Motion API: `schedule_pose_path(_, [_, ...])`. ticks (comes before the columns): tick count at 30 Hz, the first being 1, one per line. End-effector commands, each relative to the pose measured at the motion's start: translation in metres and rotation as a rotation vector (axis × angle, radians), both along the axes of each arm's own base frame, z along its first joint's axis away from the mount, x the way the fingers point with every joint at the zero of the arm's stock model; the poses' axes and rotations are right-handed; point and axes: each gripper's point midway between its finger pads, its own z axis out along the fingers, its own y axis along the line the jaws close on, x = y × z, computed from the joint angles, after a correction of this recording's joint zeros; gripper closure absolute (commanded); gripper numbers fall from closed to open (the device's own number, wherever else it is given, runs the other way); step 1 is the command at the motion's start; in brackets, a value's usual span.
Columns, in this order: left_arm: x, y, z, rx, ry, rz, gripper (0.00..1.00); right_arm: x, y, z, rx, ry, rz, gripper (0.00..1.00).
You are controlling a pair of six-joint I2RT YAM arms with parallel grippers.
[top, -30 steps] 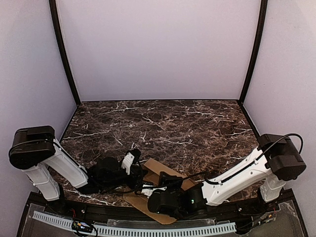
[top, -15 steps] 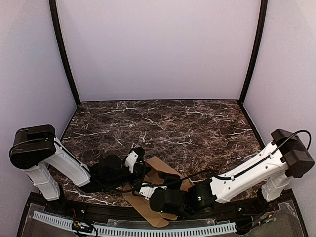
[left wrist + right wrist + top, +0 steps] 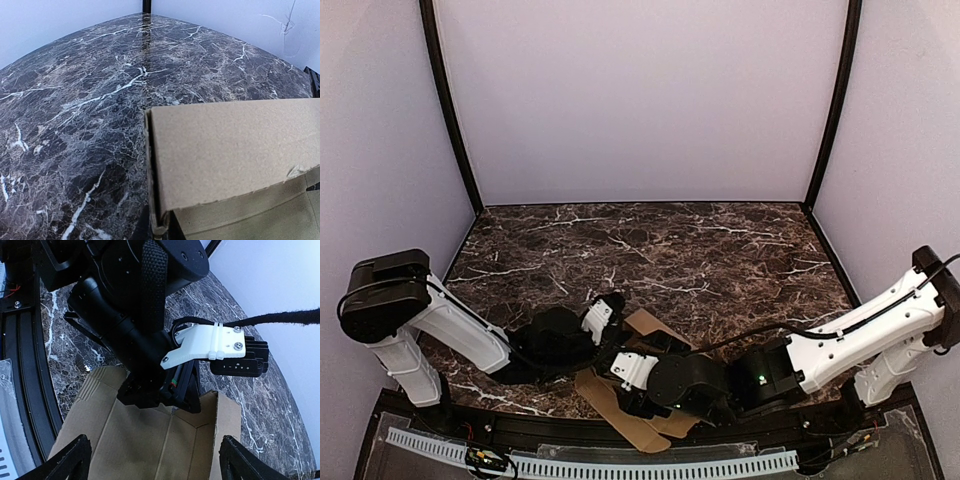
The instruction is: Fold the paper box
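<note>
Left arm (image 3: pixel 450 325): white link shells, black joint housings, lower left of top view.
Right arm (image 3: pixel 850 340): same white and black, thin black cable (image 3: pixel 750 343), small green light (image 3: pixel 761 378).
Wrist bracket (image 3: pixel 210 345): white, silver screws, centre right of right wrist view.
Strap (image 3: pixel 152 285): black, woven.
Right gripper fingers (image 3: pixel 75 457): black, rounded.

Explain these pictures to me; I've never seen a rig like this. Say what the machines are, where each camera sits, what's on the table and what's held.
The left arm and right arm are robot arms bolted at the near edge of a dark marble table. Each ends in a two-finger gripper. The wide picture looks down from above and behind them. The other two come from small cameras on the wrists. On the table lies a brown paper box, a cardboard sheet only partly folded. The left gripper is shut on one of its flaps, which covers the lower right of the left wrist view. The right gripper hangs open above the cardboard, holding nothing.
</note>
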Motion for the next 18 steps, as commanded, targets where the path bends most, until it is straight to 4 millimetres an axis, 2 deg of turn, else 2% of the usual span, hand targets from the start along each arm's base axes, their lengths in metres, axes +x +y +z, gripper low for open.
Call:
schedule_pose_path(1, [0.012, 0.01, 0.001, 0.079, -0.047, 0.062, 0.98, -0.001, -0.004, 0.017, 0.092, 0.063, -0.01, 0.12])
schedule_pose_path(12, [0.015, 0.024, -0.006, 0.159, -0.073, 0.072, 0.98, 0.044, -0.061, 0.026, 0.186, 0.161, -0.118, 0.12])
schedule_pose_path(16, [0.011, 0.023, -0.005, 0.159, -0.074, 0.039, 0.99, 0.06, -0.058, 0.042, 0.293, 0.225, -0.118, 0.22])
schedule_pose_path(18, [0.009, 0.021, -0.006, 0.161, -0.075, 0.021, 0.99, 0.071, -0.052, 0.051, 0.349, 0.255, -0.104, 0.35])
